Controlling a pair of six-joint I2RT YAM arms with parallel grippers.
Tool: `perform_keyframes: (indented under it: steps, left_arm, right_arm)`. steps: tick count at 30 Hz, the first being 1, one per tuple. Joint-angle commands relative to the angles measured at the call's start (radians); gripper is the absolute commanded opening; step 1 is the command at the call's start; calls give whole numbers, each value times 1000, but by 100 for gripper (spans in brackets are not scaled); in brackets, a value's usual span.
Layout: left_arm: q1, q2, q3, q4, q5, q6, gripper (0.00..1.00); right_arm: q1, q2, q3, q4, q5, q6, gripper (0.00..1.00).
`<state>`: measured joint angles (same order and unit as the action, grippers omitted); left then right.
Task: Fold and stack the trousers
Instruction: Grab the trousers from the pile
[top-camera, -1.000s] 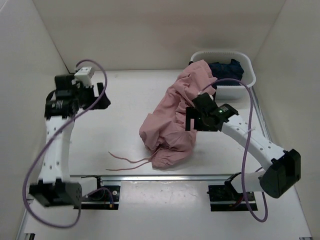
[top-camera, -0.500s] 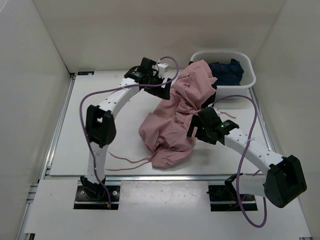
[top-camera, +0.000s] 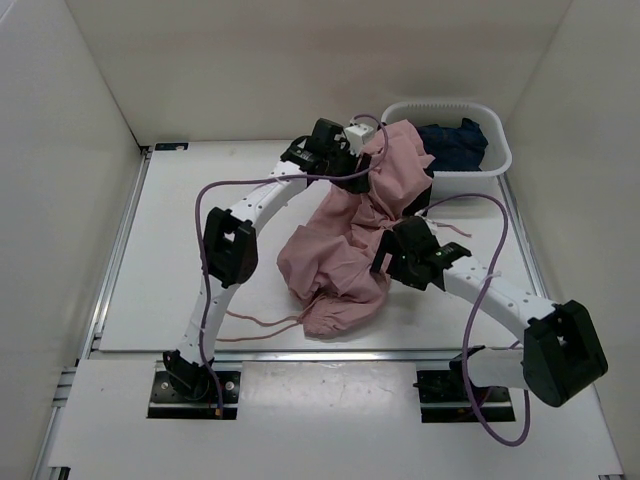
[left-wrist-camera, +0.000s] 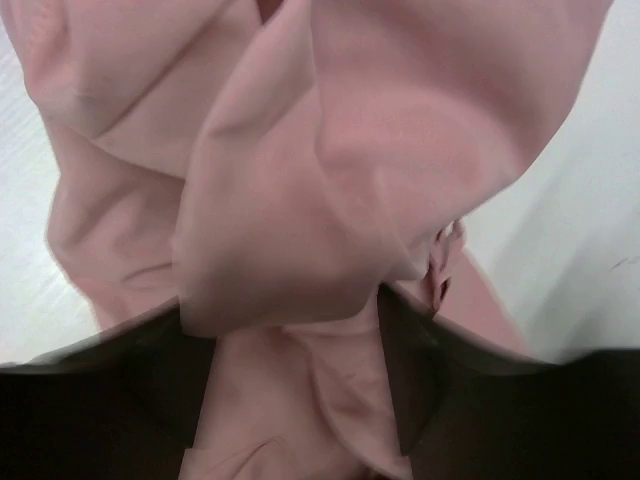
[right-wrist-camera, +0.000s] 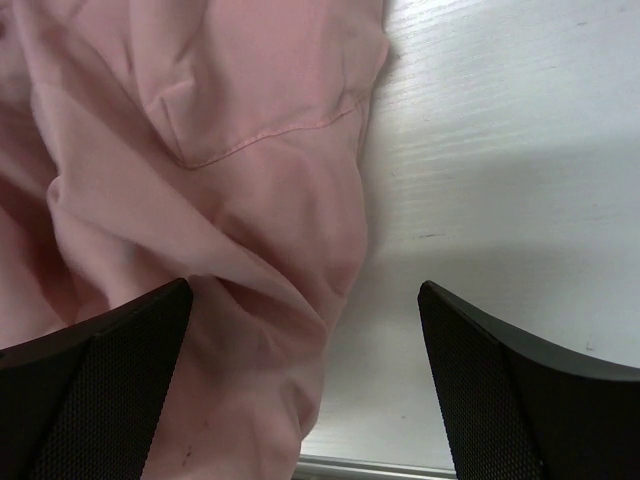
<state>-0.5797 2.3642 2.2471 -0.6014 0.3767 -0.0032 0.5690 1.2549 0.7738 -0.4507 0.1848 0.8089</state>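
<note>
Mostly heaped: trousers (top-camera: 335, 255) lie crumpled mid-bench (top-camera: 200, 240), long axis running diagonally from the basket (top-camera: 497, 152) rim at far right, where one end drapes, down to the near edge, with drawstrings (top-camera: 250, 320) trailing left there. Left pincer (left-wrist-camera: 300, 380) sits at the far end beside the basket, a pink fold between its jaws; cannot tell if clamped or loose. Right pincer (right-wrist-camera: 305, 300) hangs released, jaws wide, over the heap's right flank, cloth under one finger, bare bench under the other. Left arm is nearer the draped end, so it likely pulls that clear.
</note>
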Motion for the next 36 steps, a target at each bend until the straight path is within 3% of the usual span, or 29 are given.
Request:
perform_keyframes:
  steps: [1,3,4,10,12,13,14,16,17,18,19,26,32,36]
  left_arm:
    - [7,1,63,52,73,3,48]
    - [7,10,74,52,53,3,22]
    - [7,10,74,52,53,3,19]
    - [40,-100,16,52,-54,3,17]
    - [69,-152,6,52,-119,3,17]
    - [79,-172,-4,52,-145,3,17]
    - [92,-195,-15,52,-169,3,17]
    - [144,-270,-62,43,-221,3,17]
    - [165,-296,-78,34,-235,3,15]
    - [187,-325,-98,22,-246,3,15]
    - [234,-389,-121,-3,-255,3,15]
    - [395,-771,-498,-77,-387,3,15]
    - [472,-1028,-622,-159,-615,3,15]
    - [506,-1129,-643,-218,-751,3,15]
  right_arm:
    - [-4,55,-5,64,-22,15,99]
    - [-4,99,5,90,-40,15,99]
    - [-4,113,5,101,-53,15,99]
    - [-4,190,25,159,-73,15,99]
    - [-4,245,54,159,-82,15,90]
    - [-4,270,88,150,-82,15,84]
    - [-4,297,110,150,-82,3,69]
    - [-4,383,180,123,-108,-28,52]
    - [-4,408,202,106,-117,-39,36]
    - [-4,438,222,89,-117,-39,9]
    - [-14,439,238,69,-104,-39,0]
    - [-23,278,352,-182,100,-138,0]
    - [-89,173,530,-442,214,-325,0]
    - [-135,193,787,-636,225,-462,0]
